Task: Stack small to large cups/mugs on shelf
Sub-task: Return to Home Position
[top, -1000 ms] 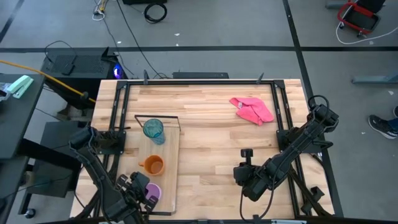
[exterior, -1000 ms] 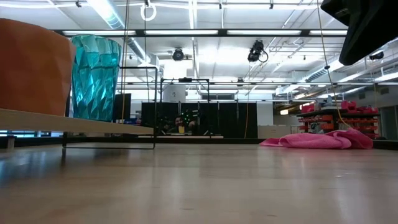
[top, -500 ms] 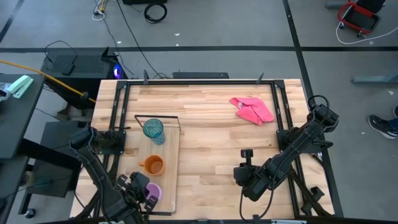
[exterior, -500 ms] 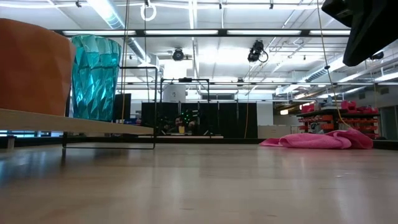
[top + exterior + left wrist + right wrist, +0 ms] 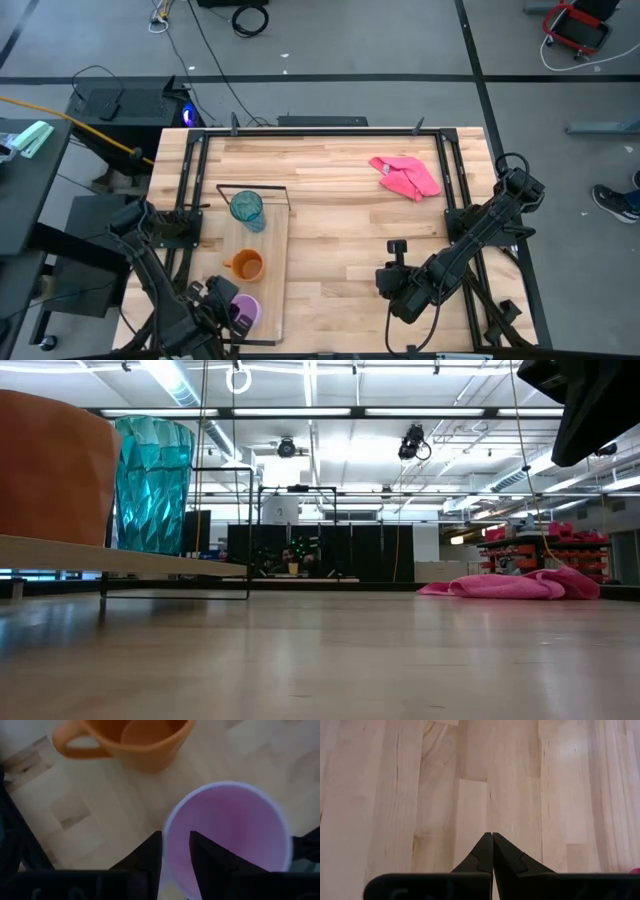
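Pulling the left gripper (image 5: 175,857) home cleanly is calling for a straight lift first, since its narrowly parted fingers are straddling the lilac mug's (image 5: 235,830) rim. That mug is sitting on the shelf's (image 5: 275,290) end nearest the robot, just beside the orange mug (image 5: 145,740). The right gripper (image 5: 492,842), fingers pressed together, is waiting over the counter (image 5: 395,795).

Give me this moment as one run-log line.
left hand open over lilac mug | right hand shut over table | teal tumbler, orange mug, lilac mug on shelf
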You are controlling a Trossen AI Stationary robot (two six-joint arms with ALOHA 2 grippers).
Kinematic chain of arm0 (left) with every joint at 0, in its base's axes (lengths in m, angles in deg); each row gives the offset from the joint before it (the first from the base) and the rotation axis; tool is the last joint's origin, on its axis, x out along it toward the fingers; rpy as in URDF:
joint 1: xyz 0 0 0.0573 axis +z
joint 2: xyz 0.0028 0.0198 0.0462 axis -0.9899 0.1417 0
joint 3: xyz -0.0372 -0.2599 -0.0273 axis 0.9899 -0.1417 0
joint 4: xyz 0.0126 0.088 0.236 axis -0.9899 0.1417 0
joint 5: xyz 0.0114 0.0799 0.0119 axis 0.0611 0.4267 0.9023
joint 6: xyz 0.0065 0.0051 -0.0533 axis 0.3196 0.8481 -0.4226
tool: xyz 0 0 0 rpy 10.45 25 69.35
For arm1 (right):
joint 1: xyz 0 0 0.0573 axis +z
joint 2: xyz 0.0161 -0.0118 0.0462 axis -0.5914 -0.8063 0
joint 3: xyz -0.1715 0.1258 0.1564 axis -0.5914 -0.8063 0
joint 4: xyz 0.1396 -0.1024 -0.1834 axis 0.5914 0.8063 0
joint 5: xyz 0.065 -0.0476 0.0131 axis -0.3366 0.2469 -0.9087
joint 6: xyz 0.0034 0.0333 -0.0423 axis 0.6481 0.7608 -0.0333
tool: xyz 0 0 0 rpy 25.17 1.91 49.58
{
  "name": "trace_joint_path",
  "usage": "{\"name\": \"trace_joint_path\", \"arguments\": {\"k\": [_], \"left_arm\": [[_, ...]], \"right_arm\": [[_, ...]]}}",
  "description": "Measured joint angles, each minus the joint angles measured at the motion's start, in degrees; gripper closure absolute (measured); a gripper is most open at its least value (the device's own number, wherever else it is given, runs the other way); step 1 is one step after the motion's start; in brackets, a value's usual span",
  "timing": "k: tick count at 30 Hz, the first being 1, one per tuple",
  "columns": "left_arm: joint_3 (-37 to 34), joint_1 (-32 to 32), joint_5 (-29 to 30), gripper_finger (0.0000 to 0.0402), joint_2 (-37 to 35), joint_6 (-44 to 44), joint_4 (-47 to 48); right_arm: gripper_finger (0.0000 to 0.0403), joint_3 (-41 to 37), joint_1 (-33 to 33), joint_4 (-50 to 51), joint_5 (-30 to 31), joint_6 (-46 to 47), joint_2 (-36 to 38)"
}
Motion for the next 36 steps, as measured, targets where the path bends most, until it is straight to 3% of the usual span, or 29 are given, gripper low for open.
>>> {"name": "trace_joint_path", "arguments": {"k": [13,15,20,24,30,36], "left_arm": [[8.42,-0.7,15.42,0.0294,-0.37,2.01,9.02],[8.3,-0.99,20.35,0.0294,-1.12,5.15,8.94],[8.3,-1.03,40.17,0.03,-1.83,17.49,8.94],[8.3,-0.96,49.29,0.0307,-1.83,27.5,8.97],[8.3,-0.87,55.8,0.0318,-1.83,40.97,8.97],[8.25,-0.87,57.28,0.0329,-1.83,50.24,8.97]], "right_arm": [[0.0395,0.0,0.0,-2.86,0.09,-4.4,0.0],[0.0395,0.0,-0.07,-4.41,0.79,-6.87,0.0],[0.0395,-0.02,-1.68,-8.73,4.13,-14.34,0.0],[0.0395,-0.02,-4.47,-10.17,5.11,-18.94,0.0],[0.0395,-0.02,-9.87,-11.03,9.68,-23.93,0.0],[0.0395,-0.02,-14.55,-13.44,10.36,-23.91,0.0]]}}
